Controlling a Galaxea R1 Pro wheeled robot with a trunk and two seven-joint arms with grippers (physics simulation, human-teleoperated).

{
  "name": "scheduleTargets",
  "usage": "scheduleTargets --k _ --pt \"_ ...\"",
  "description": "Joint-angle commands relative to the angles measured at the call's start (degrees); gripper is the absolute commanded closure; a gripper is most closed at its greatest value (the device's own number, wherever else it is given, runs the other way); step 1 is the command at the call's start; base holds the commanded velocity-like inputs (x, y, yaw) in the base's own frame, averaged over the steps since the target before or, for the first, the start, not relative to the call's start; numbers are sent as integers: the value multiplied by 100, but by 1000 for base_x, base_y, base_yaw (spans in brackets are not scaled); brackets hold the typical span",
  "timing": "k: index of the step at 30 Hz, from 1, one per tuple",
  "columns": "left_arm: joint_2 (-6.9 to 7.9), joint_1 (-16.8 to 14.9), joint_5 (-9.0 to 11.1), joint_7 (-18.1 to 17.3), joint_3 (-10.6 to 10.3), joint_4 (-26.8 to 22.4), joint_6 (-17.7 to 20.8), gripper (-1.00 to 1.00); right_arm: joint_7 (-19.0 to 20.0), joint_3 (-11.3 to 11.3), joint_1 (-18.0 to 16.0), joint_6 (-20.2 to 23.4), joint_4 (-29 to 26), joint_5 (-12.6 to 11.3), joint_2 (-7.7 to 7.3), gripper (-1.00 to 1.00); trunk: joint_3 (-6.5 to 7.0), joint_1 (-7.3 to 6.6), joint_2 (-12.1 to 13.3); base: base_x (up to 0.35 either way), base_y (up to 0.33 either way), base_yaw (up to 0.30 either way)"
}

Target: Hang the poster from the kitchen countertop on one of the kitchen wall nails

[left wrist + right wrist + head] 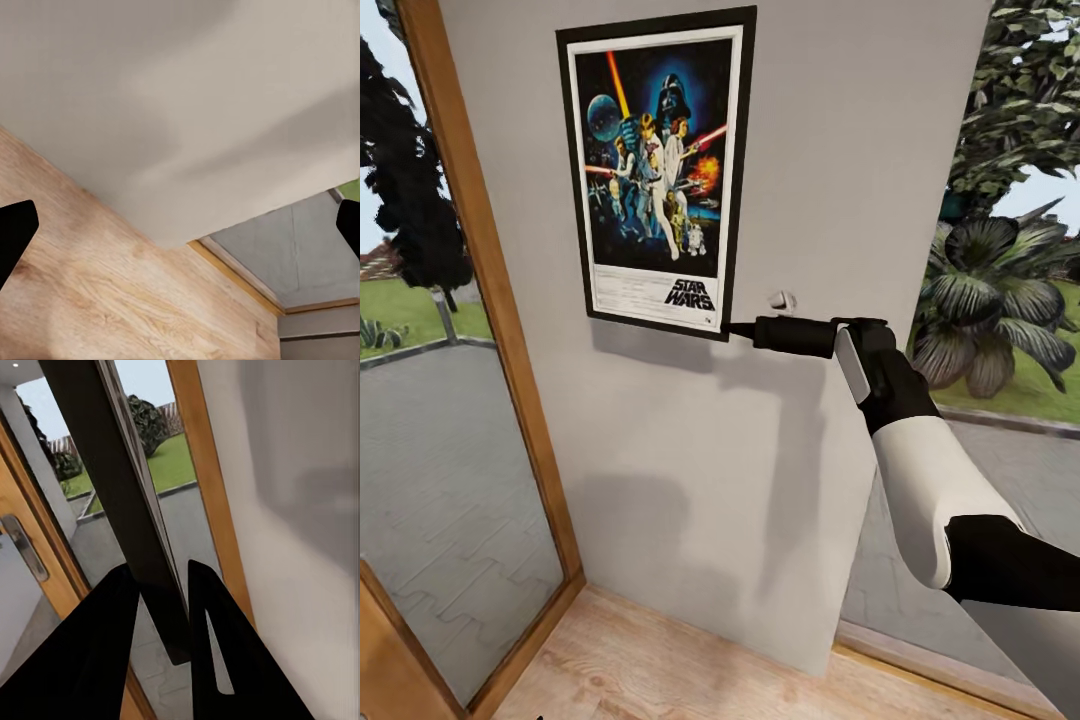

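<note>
The black-framed Star Wars poster (656,170) stands upright against the grey wall panel (760,450), slightly tilted. My right gripper (732,328) reaches from the right and is shut on the poster's lower right corner. In the right wrist view the frame's dark edge (127,502) runs between the two black fingers (217,660). A small grey wall nail (782,300) sticks out of the wall just right of that corner, above the gripper. My left gripper (180,225) is open, its black fingertips (15,232) wide apart, facing the wall and the wooden floor.
A wood-framed glass door (460,400) stands left of the wall panel, with paving and lawn outside. To the right a window shows large leafy plants (1000,290). Light wooden floor (660,660) lies at the wall's foot.
</note>
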Motion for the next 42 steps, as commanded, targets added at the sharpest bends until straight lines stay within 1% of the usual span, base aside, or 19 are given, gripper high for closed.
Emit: scheduleTargets --k 1,29,42 --pt "0 -2 -45 -13 45 6 -31 -100 3 -9 -2 36 2 -30 3 100 -2 2 -4 27 -11 0" --pt "9 -2 -45 -13 45 12 -30 -100 3 14 -2 15 151 -6 6 100 -2 2 -4 3 -1 0" --pt "9 -2 -45 -13 45 15 -30 -100 3 11 -2 6 160 -5 6 100 -2 2 -4 79 0 0"
